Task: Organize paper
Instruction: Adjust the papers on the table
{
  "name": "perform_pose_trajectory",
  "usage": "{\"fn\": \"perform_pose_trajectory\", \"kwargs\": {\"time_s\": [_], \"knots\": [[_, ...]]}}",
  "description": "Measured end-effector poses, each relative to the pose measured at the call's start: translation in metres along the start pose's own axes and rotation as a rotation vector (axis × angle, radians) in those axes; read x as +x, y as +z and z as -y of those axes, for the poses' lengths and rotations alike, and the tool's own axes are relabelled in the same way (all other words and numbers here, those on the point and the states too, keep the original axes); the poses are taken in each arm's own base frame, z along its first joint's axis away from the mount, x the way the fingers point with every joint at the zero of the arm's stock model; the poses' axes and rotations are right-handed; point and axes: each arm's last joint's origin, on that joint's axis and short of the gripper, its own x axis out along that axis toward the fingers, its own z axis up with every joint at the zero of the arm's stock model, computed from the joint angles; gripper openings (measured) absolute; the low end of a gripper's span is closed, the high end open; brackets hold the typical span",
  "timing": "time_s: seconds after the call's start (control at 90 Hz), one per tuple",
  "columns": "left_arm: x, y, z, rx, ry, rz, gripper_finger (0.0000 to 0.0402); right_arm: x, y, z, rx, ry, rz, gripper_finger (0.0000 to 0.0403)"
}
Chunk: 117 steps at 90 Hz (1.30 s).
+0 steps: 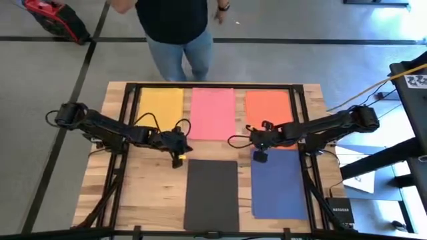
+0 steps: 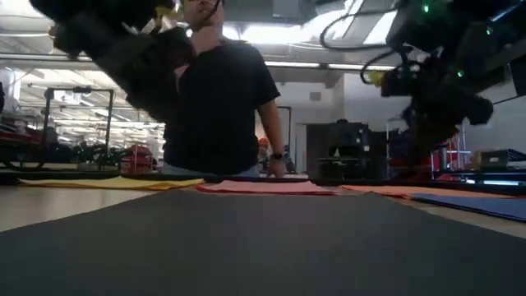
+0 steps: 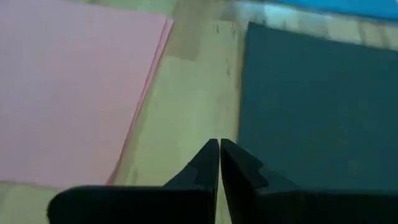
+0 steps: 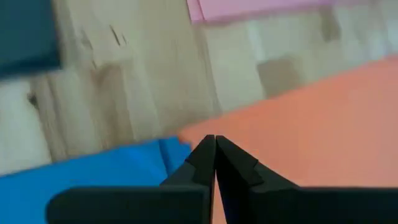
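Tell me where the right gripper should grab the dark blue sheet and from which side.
Probably the dark blue sheet's far corner nearest the right gripper, coming from above. The sheet lies flat on the wooden table, and that corner borders or overlaps the orange sheet, so pinching there needs care not to catch the orange too.

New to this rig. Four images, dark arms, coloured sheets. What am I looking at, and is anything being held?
Two robot arms work at a wooden table. One camera looks straight down, one sits at tabletop height, and one rides on each wrist.

Five paper sheets lie flat: yellow sheet, pink sheet and orange sheet along the far side, black sheet and blue sheet nearer.

The left gripper hangs off the black sheet's corner; the right gripper is where orange meets blue. Both are shut and hold nothing. A person stands beyond the table.
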Motion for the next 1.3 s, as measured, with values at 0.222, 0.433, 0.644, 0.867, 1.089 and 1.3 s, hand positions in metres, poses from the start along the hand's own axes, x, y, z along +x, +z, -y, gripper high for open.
{"fn": "perform_pose_trajectory", "kwargs": {"time_s": [0.222, 0.433, 0.644, 0.867, 1.089, 1.3], "knots": [[0.002, -0.012, -0.006, -0.056, 0.022, -0.034, 0.0, 0.011, -0.011, 0.003, 0.003, -0.083, -0.071, 0.0022], [0.002, -0.011, -0.007, -0.051, 0.021, -0.027, 0.0, 0.021, -0.014, 0.002, -0.023, -0.129, -0.124, 0.0089], [0.002, -0.012, -0.007, -0.044, 0.023, -0.032, 0.0, 0.036, -0.015, 0.0, -0.072, -0.203, -0.169, 0.0121], [0.002, -0.014, -0.007, -0.039, 0.029, -0.058, 0.0, 0.04, -0.016, 0.001, -0.079, -0.249, -0.167, 0.0101], [0.002, -0.014, -0.007, -0.04, 0.028, -0.057, 0.0, 0.041, -0.016, 0.001, -0.076, -0.239, -0.169, 0.0022], [0.002, -0.014, -0.007, -0.041, 0.029, -0.056, 0.0, 0.04, -0.016, 0.0, -0.074, -0.228, -0.17, 0.0009]]}}
